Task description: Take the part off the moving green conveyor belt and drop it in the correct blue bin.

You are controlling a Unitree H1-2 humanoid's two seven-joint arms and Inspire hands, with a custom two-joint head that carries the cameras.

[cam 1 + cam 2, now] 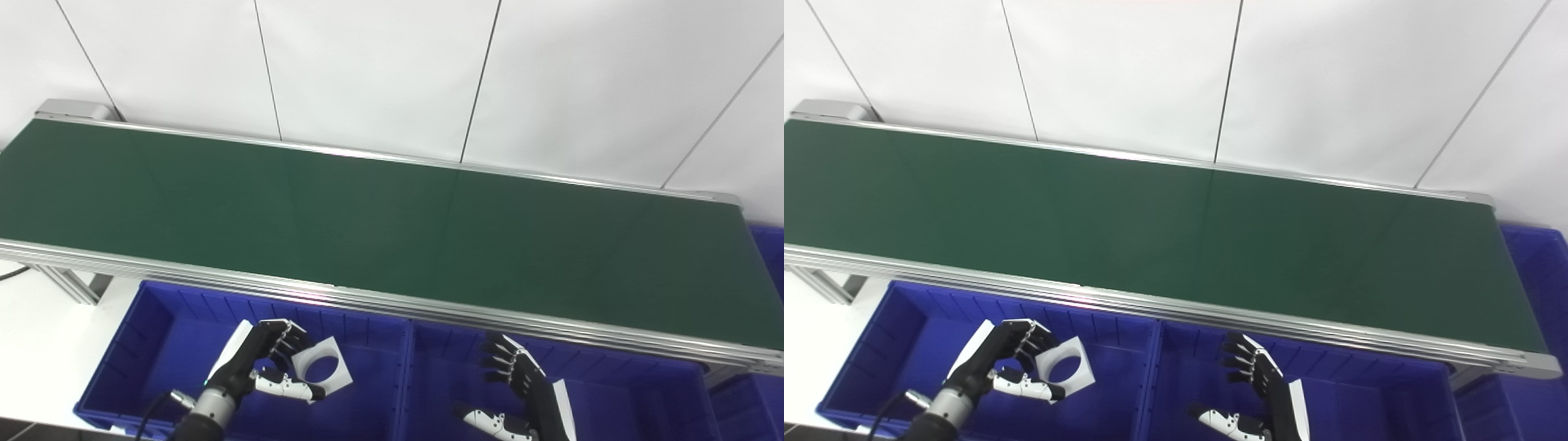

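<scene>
The part (323, 367) is a white square plate with a round hole. My left hand (264, 364) holds it by one edge between fingers and thumb, over the left blue bin (159, 331); it also shows in the right eye view (1062, 367). My right hand (520, 392) is open and empty, fingers spread, over the middle blue bin (637, 392). The green conveyor belt (380, 226) runs across the view behind the bins, with nothing on it.
Aluminium rails (429, 306) edge the belt just above the bins. Another blue bin (768, 245) stands at the belt's right end. A white wall is behind. A belt leg (67, 285) and white floor are at the left.
</scene>
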